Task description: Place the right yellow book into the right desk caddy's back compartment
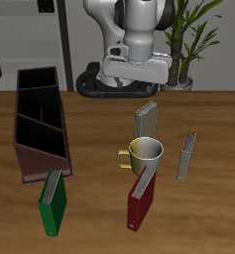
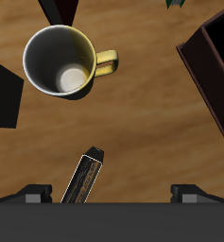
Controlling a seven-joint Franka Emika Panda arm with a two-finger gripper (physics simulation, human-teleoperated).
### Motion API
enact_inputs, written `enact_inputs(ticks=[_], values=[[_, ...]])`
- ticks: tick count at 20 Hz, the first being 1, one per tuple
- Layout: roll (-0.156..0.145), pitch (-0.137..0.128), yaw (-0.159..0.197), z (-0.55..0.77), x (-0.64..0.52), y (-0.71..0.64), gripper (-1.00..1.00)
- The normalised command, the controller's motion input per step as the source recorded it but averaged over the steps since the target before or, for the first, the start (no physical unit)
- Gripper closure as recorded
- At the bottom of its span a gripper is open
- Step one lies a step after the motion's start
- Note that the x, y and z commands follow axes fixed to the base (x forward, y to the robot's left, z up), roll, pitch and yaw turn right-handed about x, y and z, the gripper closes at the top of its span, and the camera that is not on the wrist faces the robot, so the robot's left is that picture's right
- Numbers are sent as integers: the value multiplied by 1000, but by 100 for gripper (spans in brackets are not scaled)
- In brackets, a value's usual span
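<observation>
The right yellow book [image 1: 146,119], thin with grey-yellow covers, stands on edge on the table behind the mug. It also shows in the wrist view [image 2: 83,178], seen from above, between the fingers and nearer one of them. My gripper [image 1: 136,84] hangs above the book, open and empty; in the wrist view [image 2: 112,194] its fingertips [image 2: 33,194] stand wide apart. The right desk caddy [image 1: 25,134], a long dark brown box, lies to the side, and its back compartment [image 1: 38,81] is the far end cell. A caddy wall shows in the wrist view [image 2: 213,76].
A yellow mug [image 1: 145,153] stands just in front of the book, also in the wrist view [image 2: 61,61]. A second thin grey-yellow book [image 1: 186,157] stands beside the mug. A red book [image 1: 141,203] and a green book [image 1: 53,210] stand near the front edge.
</observation>
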Motion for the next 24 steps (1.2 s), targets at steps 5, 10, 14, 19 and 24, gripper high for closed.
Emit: enact_inputs(ticks=[5, 10, 14, 19, 24], values=[[29, 12, -21, -188, -55, 148, -100], [13, -28, -29, -105, -121, 51, -100], [6, -32, -54, -103, -103, 12, -100], [-11, -27, -35, -129, -21, 48, -100], [-6, -35, -35, -152, -59, 116, -100]])
